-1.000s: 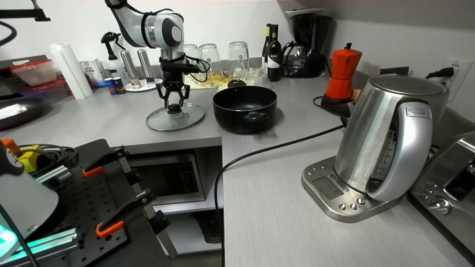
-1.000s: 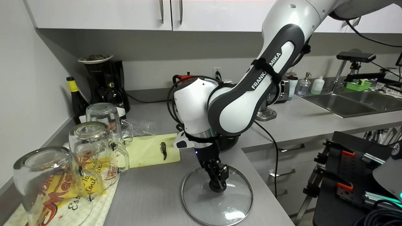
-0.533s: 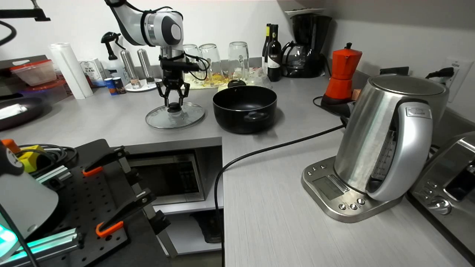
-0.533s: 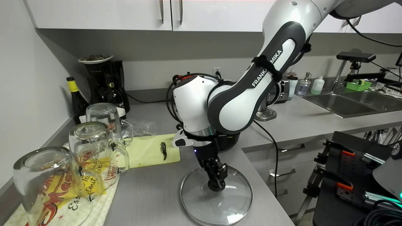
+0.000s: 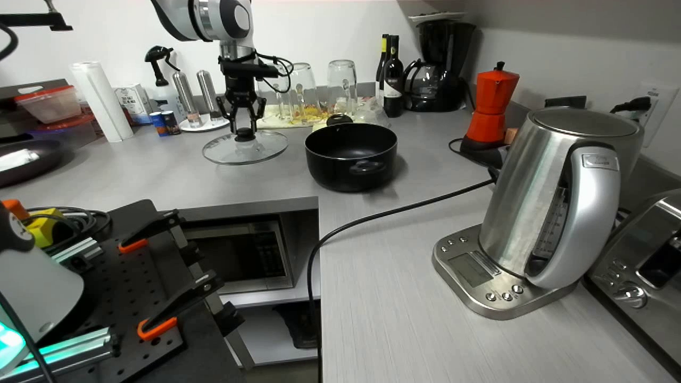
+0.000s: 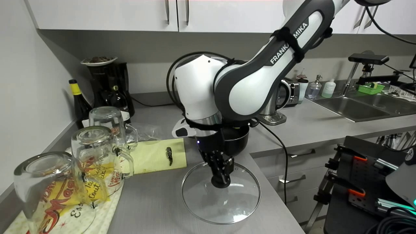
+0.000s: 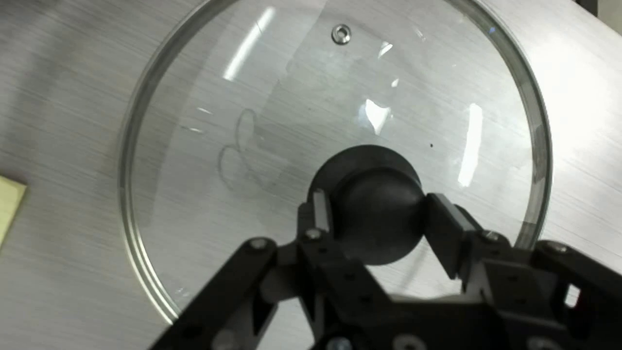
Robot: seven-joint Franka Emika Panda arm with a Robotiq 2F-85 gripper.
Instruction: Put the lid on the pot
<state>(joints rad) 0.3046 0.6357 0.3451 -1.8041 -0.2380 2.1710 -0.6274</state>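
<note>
The clear-glass lid hangs just above the grey counter, roughly level, to the left of the pot in an exterior view. It also shows in an exterior view and in the wrist view. My gripper is shut on the lid's black centre knob. In the wrist view the two fingers press the knob from both sides. The black pot stands upright and uncovered on the counter, its dark inside showing. In an exterior view the pot is partly hidden behind the arm.
A steel kettle on its base and a red moka pot stand right of the pot. A black cord crosses the counter. Several glass mugs and a yellow cloth lie along the wall. The counter's front edge is near the lid.
The lid has risen off the counter with my gripper, which stays shut on its knob. The arm has moved up and slightly toward the wall. The pot has not moved.
</note>
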